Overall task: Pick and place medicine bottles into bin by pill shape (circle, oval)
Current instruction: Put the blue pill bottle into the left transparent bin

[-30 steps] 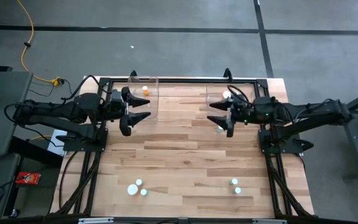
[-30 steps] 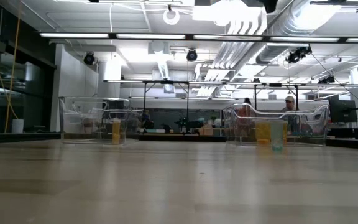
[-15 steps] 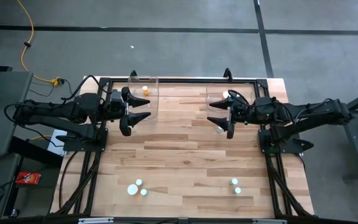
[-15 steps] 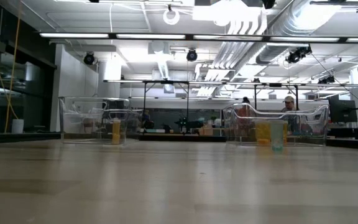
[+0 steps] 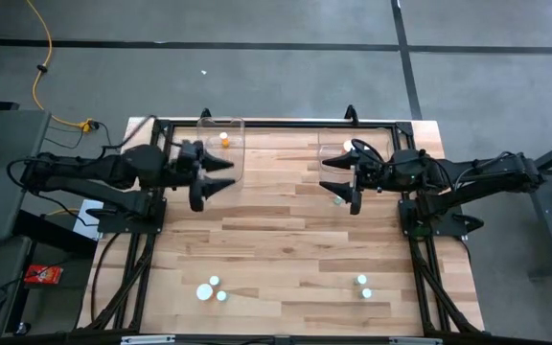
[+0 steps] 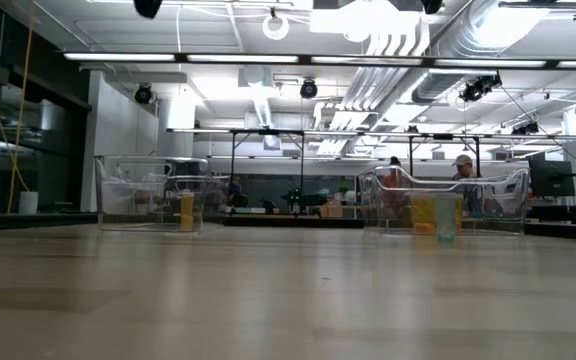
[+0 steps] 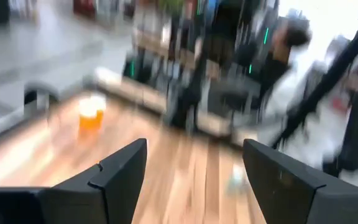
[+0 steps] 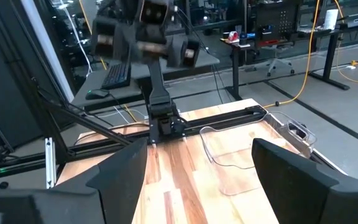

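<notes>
Two clear bins stand at the table's far side. The left bin [image 5: 221, 123] holds an amber bottle [image 5: 224, 139]. The right bin [image 5: 322, 148] in the low view [image 6: 443, 195] shows an amber bottle [image 6: 423, 213], which also shows in the left wrist view. A pale bottle [image 5: 337, 199] stands by the right bin. Three white-capped bottles [image 5: 213, 288] stand near the front left and two [image 5: 364, 286] near the front right. My left gripper [image 5: 221, 176] is open and empty beside the left bin. My right gripper [image 5: 335, 178] is open and empty over the right bin.
A black frame rail [image 5: 286, 123] runs along the table's far edge, just behind both bins. The wooden table top [image 5: 276, 240] between the bins and the front bottles is bare. People show in the room beyond the table [image 6: 465, 165].
My left gripper has moved a little down, still open, and its wrist view is blurred by the motion. The bottles and bins have stayed in place.
</notes>
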Robot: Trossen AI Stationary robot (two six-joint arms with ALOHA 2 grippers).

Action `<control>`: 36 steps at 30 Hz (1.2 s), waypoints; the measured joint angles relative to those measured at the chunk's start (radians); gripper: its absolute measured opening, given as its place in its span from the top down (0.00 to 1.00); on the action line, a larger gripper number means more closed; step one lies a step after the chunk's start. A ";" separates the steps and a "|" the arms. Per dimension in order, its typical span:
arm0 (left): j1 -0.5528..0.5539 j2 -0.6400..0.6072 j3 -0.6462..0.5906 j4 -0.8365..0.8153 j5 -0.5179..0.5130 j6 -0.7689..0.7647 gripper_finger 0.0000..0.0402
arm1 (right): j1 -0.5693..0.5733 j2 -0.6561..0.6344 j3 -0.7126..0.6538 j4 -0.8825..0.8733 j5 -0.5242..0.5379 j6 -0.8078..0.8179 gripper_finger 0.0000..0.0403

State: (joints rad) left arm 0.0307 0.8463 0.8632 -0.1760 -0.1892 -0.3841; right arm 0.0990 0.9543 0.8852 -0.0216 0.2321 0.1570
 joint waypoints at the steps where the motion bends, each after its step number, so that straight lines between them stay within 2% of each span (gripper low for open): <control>1: -0.013 0.017 0.023 -0.071 0.008 -0.006 0.37 | 0.000 0.000 0.000 -0.001 0.000 0.001 0.30; 6: -0.117 0.151 0.126 -0.355 0.021 -0.023 0.37 | 0.000 0.000 0.000 -0.005 0.000 0.000 0.30; 12: -0.288 0.340 0.211 -0.527 0.086 0.117 0.37 | 0.000 0.000 0.000 -0.013 0.000 0.000 0.30; 16: -0.398 0.453 0.250 -0.606 0.080 0.212 0.37 | 0.000 0.000 0.000 -0.043 0.000 0.001 0.30; 27: -0.594 0.659 0.253 -0.561 0.083 0.215 0.37 | 0.000 0.000 0.000 -0.086 0.000 0.026 0.30; 31: -0.638 0.711 0.253 -0.508 0.080 0.210 0.37 | 0.000 0.000 0.000 -0.111 0.000 0.026 0.30; 36: -0.658 0.751 0.254 -0.474 0.080 0.116 0.37 | 0.000 0.000 0.000 -0.122 0.000 0.026 0.30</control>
State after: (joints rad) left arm -0.6271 1.5975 1.1168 -0.6502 -0.1093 -0.2680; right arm 0.0987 0.9546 0.8852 -0.1440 0.2321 0.1825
